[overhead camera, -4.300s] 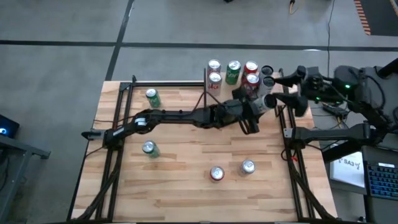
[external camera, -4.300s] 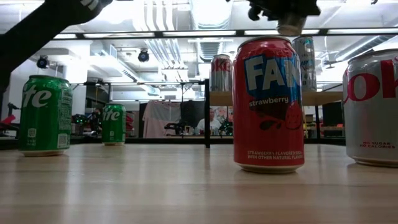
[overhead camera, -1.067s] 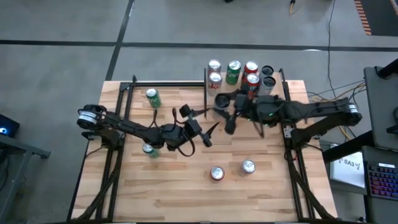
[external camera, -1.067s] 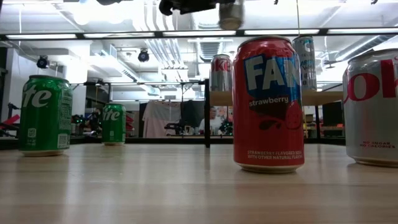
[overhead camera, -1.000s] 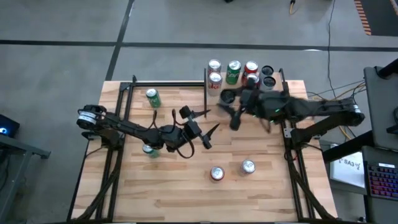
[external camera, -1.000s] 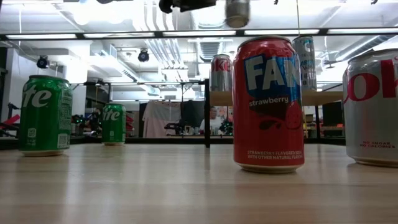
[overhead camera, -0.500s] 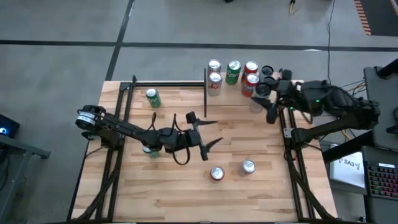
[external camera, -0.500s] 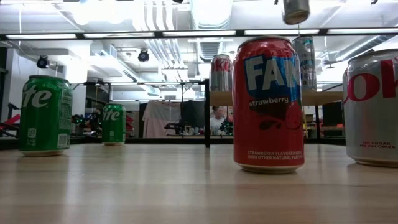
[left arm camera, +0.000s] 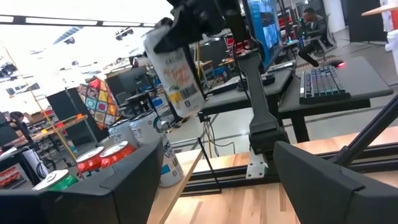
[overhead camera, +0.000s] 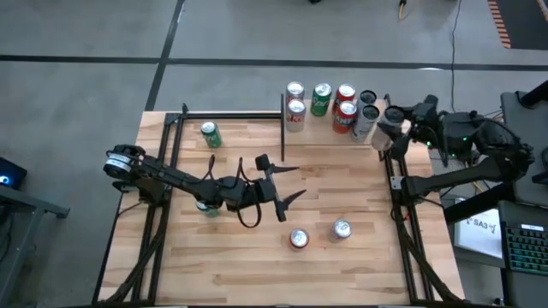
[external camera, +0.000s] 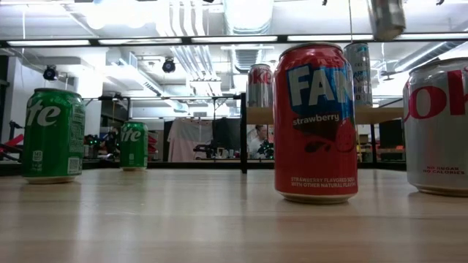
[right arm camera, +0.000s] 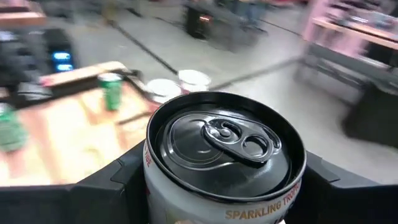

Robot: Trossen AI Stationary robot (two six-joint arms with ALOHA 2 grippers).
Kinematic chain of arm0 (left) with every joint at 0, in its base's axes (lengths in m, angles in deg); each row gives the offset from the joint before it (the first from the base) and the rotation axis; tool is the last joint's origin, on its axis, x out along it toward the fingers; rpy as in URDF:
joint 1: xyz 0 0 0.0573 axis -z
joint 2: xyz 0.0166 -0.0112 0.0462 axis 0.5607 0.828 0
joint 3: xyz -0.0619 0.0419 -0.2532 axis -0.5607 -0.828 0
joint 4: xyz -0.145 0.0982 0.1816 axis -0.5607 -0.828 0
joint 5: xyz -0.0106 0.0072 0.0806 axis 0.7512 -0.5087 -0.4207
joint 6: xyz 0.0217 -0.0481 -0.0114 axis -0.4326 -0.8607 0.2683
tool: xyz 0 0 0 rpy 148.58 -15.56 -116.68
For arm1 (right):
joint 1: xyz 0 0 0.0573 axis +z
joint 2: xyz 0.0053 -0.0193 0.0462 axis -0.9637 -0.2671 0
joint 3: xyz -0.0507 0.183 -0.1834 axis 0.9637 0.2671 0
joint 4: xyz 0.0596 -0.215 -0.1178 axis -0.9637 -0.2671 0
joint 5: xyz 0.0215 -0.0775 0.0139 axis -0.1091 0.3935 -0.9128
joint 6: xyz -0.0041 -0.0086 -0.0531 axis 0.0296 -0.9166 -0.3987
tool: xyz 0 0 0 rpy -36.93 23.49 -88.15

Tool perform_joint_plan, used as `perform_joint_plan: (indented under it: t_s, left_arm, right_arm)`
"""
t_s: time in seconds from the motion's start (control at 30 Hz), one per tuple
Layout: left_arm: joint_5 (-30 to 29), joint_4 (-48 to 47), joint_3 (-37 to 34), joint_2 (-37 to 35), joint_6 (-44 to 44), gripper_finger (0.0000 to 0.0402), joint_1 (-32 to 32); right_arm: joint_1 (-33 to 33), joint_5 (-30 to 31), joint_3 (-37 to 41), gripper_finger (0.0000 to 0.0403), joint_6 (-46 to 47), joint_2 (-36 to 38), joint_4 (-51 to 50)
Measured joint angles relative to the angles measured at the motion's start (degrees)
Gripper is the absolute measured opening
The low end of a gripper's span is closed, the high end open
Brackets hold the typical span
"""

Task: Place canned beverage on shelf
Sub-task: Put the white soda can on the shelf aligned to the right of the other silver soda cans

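Can (overhead camera: 366, 125) tilted, long axis slanting, clamped in right gripper (overhead camera: 387, 120) above shelf (overhead camera: 330, 137).

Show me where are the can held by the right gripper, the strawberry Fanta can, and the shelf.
held can (right arm camera: 225, 140): right wrist view, on its black lid.
strawberry Fanta can (external camera: 315, 120): low view, on its label.
shelf (external camera: 373, 114): low view, on the board's front edge.
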Motion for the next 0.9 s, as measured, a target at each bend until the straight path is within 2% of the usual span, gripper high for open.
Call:
perform_joint_plan:
  t_s: [0.07, 0.17, 0.27, 0.6, 0.77, 0.9]
  left_arm:
    - [0.0, 0.3, 0.0, 0.0, 0.0, 0.029, -0.1]
    - [0.0, 0.5, 0.0, -0.1, 0.1, 0.0291, -0.2]
    - [0.0, 0.5, 0.0, -0.5, 0.4, 0.0291, -0.2]
    - [-0.1, 0.0, 0.0, -4.0, 1.5, 0.0291, -0.2]
    - [-0.5, -0.4, 0.0, -4.5, 3.2, 0.0291, -0.2]
    - [-3.9, -0.2, 0.0, -4.6, 4.8, 0.0291, -0.3]
  right_arm:
    - [0.0, 2.7, 0.7, 0.0238, 2.3, 0.5, -2.7]
    - [0.0, 0.8, 3.1, 0.0238, 2.1, 1.9, -4.6]
    - [0.1, -0.8, 6.2, 0.0238, 1.9, 4.5, -2.5]
    - [0.0, 0.5, 18.8, 0.0238, -2.8, 17.5, 8.2]
    - [0.0, 6.7, 24.7, 0.0238, -3.2, 21.0, 11.0]
    - [0.1, 11.5, 28.1, 0.0238, -2.1, 20.6, 11.5]
